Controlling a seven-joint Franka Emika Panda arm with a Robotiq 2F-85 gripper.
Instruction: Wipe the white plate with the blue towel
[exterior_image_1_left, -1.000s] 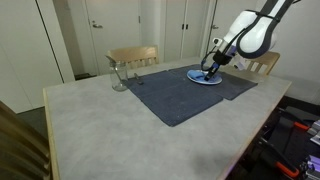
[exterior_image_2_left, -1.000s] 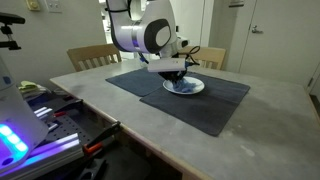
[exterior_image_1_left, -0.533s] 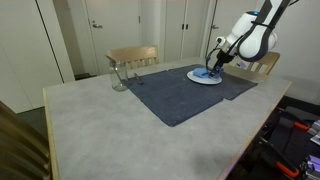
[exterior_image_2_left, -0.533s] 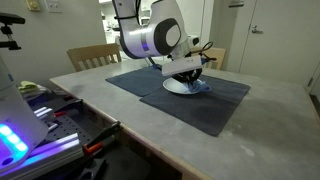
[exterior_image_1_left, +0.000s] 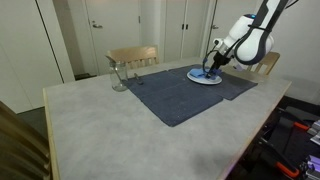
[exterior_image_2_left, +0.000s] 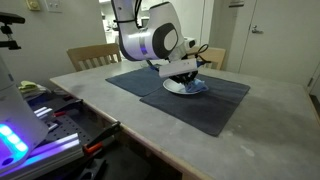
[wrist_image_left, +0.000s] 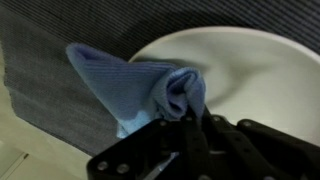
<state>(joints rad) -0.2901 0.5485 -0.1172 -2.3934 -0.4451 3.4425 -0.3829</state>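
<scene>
Arm (exterior_image_2_left: 150, 40) has shifted a bit across the table (exterior_image_1_left: 100, 120) vs 1 sec ago; dark mat (exterior_image_1_left: 165, 100) is unmoved. White plate (wrist_image_left: 260, 80) sits on the mat, w/ gripper (wrist_image_left: 195, 122) clamped on the blue towel (wrist_image_left: 140, 85), bunched over the plate's rim. Clear glass (exterior_image_1_left: 119, 75) stands well apart, nr a chair (exterior_image_1_left: 133, 56).

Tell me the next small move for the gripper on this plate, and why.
Probably drag the blue towel across toward the bare middle of the white plate. In the wrist view the gripper is shut on the bunched towel, which sits at the plate's rim and partly over the dark placemat, while most of the plate's surface lies uncovered.
</scene>
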